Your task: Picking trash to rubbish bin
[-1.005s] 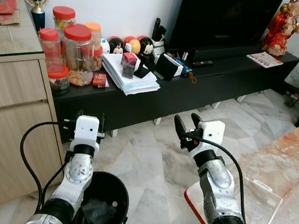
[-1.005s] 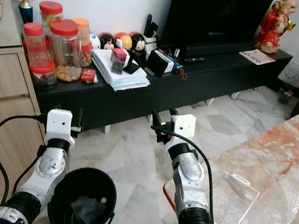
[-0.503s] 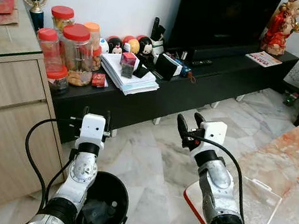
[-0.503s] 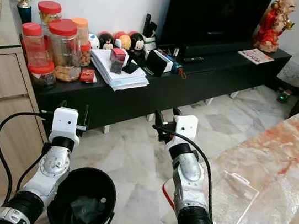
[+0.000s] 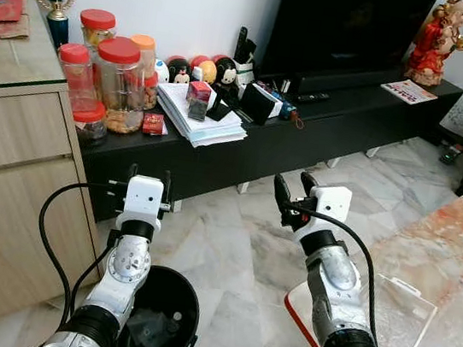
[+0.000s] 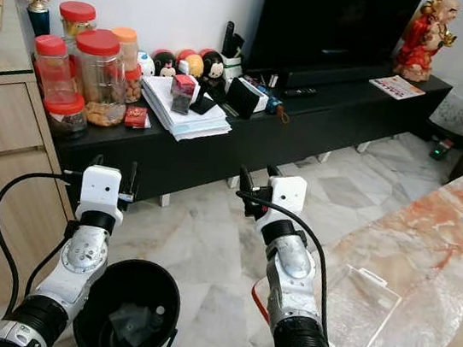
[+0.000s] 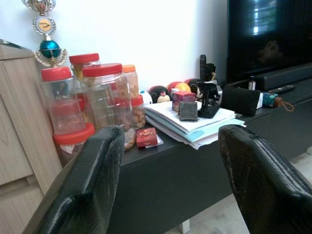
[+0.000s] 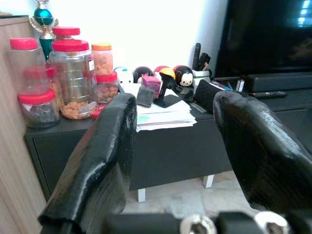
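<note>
Rubbish bin [image 5: 187, 305]: black, round, upright on the marble floor, mouth upward, dark crumpled trash [image 5: 149, 330] inside, just beside the left arm. Left gripper [image 5: 147, 186] raised beyond the bin, fingers apart, empty. Right gripper [image 5: 292, 192] likewise apart and empty. Both face the low black TV cabinet [image 5: 324, 126] holding red-lidded jars [image 5: 117, 80] and stacked papers [image 5: 200, 117].

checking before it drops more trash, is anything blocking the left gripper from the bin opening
Nothing visible does. The left gripper, jaws open and holding nothing, hangs just beyond the black rubbish bin, whose mouth is uncovered with some trash already inside. The left forearm overlaps the left rim.
</note>
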You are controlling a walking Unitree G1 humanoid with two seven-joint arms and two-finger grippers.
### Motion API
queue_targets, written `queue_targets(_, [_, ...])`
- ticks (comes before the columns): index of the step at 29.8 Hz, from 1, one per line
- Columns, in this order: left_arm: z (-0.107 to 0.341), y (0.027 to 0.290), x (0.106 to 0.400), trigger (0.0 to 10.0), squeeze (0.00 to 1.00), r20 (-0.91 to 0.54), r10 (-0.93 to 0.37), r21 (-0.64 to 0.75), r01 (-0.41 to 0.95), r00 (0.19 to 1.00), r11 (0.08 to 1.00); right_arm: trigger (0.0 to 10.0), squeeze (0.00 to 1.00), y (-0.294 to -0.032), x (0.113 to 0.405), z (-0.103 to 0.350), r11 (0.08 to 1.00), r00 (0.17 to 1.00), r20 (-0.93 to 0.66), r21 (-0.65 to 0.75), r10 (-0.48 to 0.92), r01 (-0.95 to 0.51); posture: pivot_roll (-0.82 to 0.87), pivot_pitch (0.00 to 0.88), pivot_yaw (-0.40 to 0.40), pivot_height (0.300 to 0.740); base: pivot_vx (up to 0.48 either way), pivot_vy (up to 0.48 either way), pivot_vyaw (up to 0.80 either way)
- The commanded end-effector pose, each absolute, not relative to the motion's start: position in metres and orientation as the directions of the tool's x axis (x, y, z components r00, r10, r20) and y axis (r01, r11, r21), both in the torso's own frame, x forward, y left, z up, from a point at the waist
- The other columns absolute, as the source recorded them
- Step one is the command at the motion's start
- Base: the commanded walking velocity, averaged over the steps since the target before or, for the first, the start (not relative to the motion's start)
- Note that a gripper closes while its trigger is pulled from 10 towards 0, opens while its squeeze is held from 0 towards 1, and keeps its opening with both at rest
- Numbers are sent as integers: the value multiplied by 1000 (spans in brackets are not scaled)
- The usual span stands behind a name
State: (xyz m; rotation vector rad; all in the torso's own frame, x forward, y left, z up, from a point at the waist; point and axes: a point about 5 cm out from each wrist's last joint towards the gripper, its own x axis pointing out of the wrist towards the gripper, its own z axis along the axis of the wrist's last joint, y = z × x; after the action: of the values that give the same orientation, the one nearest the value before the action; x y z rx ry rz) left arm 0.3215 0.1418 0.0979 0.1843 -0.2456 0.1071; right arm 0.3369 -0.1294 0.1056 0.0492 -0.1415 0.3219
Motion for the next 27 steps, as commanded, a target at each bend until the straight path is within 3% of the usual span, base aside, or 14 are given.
queue_targets(1, [103,139,323,10000,0,265,75,163,-121,961,979,10000,0,-132,340,111,951,939,170,33,298,-308,193,0,-117,740,0,0,0])
queue_targets(22, [104,139,324,10000,0,270,78,157,-124,960,980,10000,0,-134,340,111,952,940,172,36,295,-305,192,0,-119,740,0,0,0])
queue_targets(27, [105,139,324,10000,0,273,79,157,-125,959,980,10000,0,-134,340,110,951,940,167,34,297,-306,192,0,-119,740,-245,0,0])
